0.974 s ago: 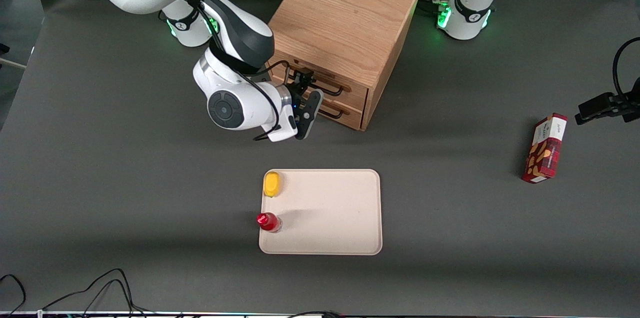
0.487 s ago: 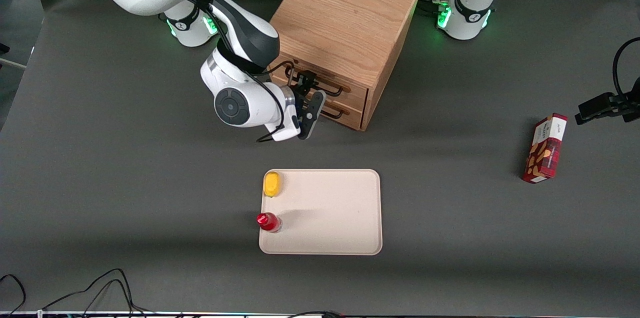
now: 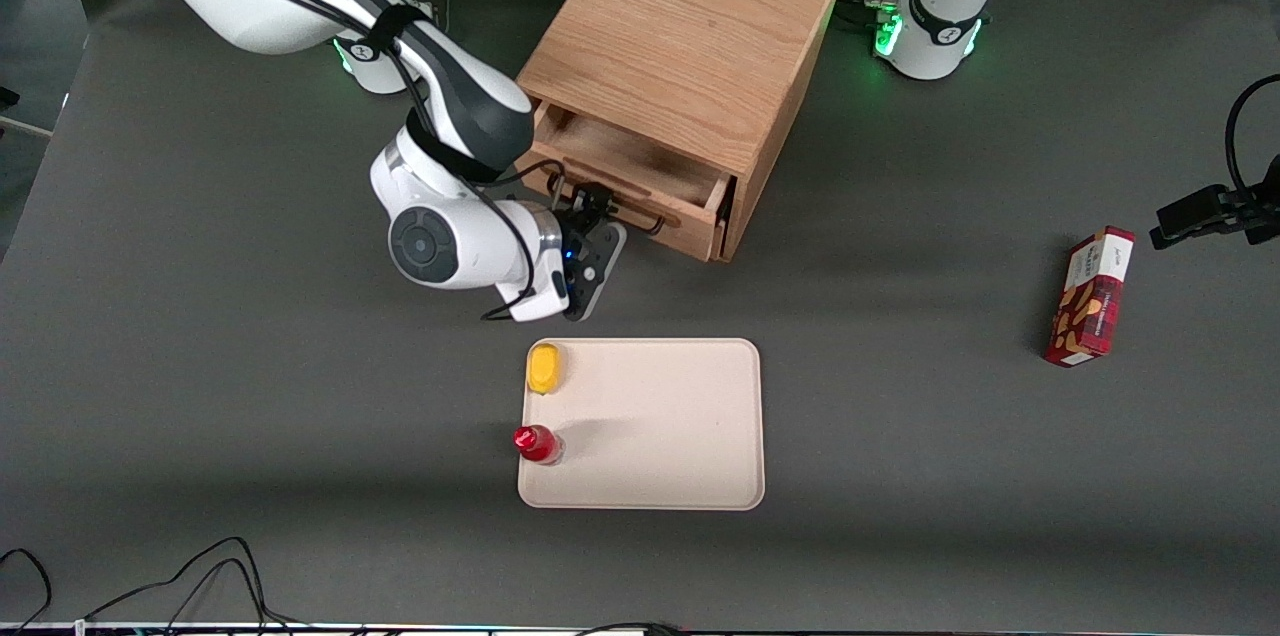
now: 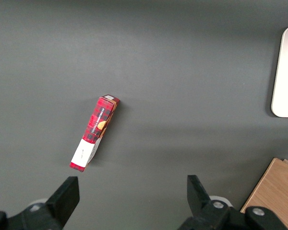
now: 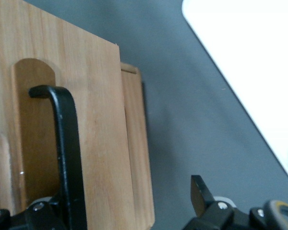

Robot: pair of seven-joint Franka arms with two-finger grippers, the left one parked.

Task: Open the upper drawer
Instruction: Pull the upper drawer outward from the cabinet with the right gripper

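Gripper (image 3: 598, 216) is at the handle (image 3: 635, 212), fingers open around the bar for pulling | upper drawer (image 3: 640, 178) is jutting partway from the cabinet (image 3: 690, 36), interior showing, toward the tray (image 3: 700, 476).

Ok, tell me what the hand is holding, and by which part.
The hand holds nothing; it is open at the upper drawer's black bar handle, near the middle of the bar.

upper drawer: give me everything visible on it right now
The upper drawer is light oak-look wood, a wide shallow box, pulled partly out of the cabinet toward the front camera, its visible inside bare. Its long black bar handle runs along the front panel. The gripper is at that handle, one finger on each side of the bar.
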